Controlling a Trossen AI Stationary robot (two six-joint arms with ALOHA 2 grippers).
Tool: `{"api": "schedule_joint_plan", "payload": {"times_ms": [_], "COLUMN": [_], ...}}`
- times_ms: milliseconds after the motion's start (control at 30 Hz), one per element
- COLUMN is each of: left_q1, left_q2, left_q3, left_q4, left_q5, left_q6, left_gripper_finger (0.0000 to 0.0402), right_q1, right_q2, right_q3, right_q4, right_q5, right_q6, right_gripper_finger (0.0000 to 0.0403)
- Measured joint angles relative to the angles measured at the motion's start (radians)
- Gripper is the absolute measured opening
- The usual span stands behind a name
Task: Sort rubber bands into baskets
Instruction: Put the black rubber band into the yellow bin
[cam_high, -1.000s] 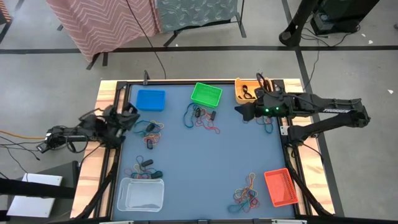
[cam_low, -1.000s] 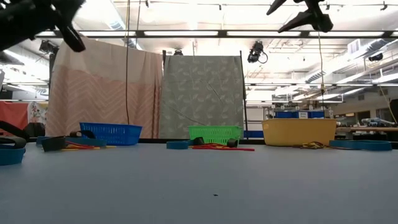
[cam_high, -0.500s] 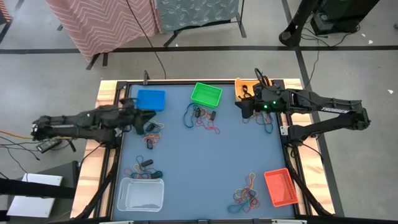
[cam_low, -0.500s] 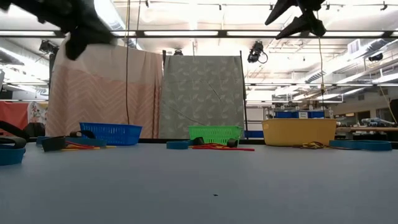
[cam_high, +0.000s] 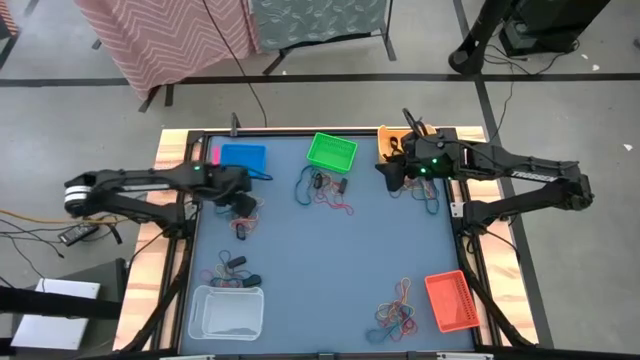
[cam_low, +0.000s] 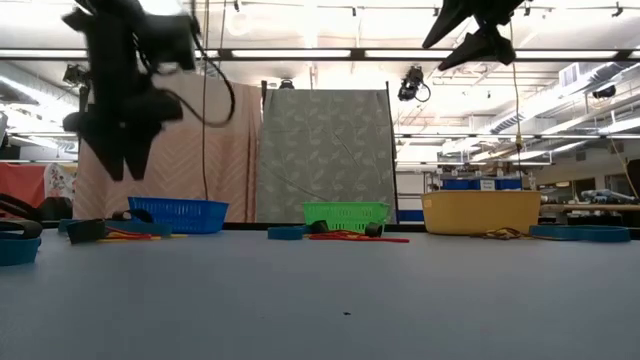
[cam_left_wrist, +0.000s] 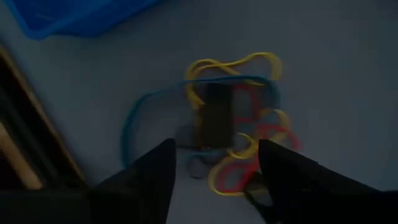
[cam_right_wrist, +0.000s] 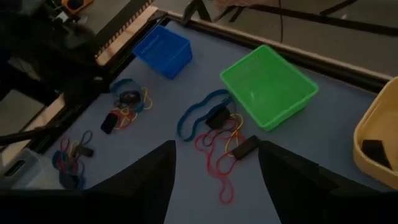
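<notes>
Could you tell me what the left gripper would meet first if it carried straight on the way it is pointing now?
Most likely the tangle of rubber bands next to the blue basket. The left gripper is open, pointing down at that pile, with a dark band at its middle in line between the fingers. How far above it hangs is unclear.

We are looking at a robotics lab or test hall; long ceiling strip lights (cam_low: 300, 53) run across an open industrial room; two patterned cloth backdrops (cam_low: 325, 155) hang on stands behind the counter (cam_high: 330, 260); a concrete floor marked with dark tape lines (cam_high: 300, 78) surrounds it; cables (cam_high: 25, 215) trail over that floor, and shelving with equipment (cam_low: 480, 183) fills the far side.
</notes>
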Motion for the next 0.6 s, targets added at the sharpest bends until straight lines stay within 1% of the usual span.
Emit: {"api": "schedule_joint_plan", "payload": {"times_ms": [100,200,267,367,600], "left_q1": [0.065,0.118,0.148,0.181,0.211], "left_q2": [0.085,0.145,0.173,0.197,0.202], "left_q3": [0.0,0.0,0.0,0.0,-0.003], "left_q4": [0.01,0.042,0.074,0.119,0.133], "left_q5": [0.053,0.083,0.121,0.174,0.211], "left_q6": [0.06,0.121,0.164,0.187,0.206], "left_gripper_finger": [0.023,0.0229,0.0229,0.0229,0.0229], "right_q1": [0.0,0.003,0.004,0.004,0.008], "right_q2": [0.008,0.015,0.019,0.022,0.021], "right_q3": [0.0,0.0,0.0,0.0,0.0], "right_q4": [0.0,0.0,0.001,0.001,0.001], "right_q5": [-0.034,-0.038,-0.039,-0.054,-0.056], "right_q6": [0.0,0.0,0.0,0.0,0.0], "right_gripper_finger": [0.024,0.024,0.0239,0.0238,0.0236]}}
